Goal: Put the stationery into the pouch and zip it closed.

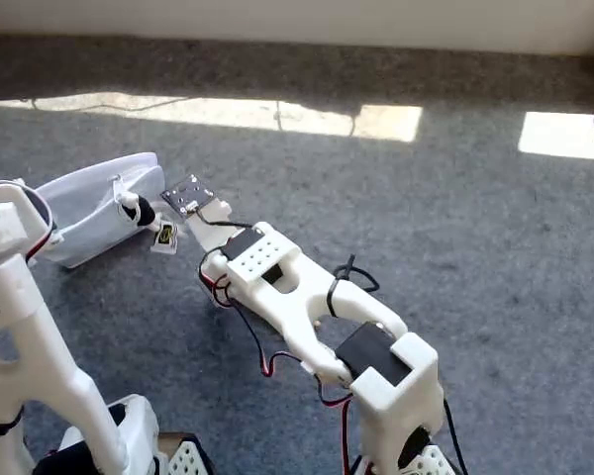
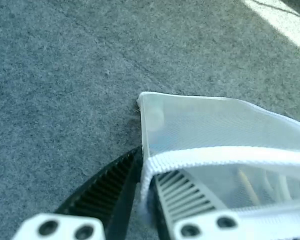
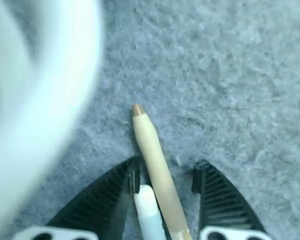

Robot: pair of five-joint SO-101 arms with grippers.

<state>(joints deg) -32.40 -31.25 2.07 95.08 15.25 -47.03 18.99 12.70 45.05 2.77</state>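
- R gripper (image 3: 168,165): jaws well apart, gripping nothing afaict. A pencil (image 3: 152,145) and a pen (image 3: 149,212) sit between them, nearer one jaw, with a gap to the other.
- L gripper (image 2: 146,167): pinched tight on the rim of the pouch (image 2: 215,125), at its corner.
- Pouch lies on the left of the carpet (image 3: 230,75), mouth facing up.
- Progress: stick shapes (image 2: 250,186) show thru the mesh, so prob. some stationery's in. Pencil + pen aren't, and the zip isn't done. Roughly midway, I'd say.
- Materials:
  - pencil: pale, round, blunt brown tip
  - pen: smooth white/pale-blue plastic
  - pouch: soft see-thru white mesh w/ a stiffer woven band on top
  - jaws: ridged plastic
  - carpet: grey, nubby
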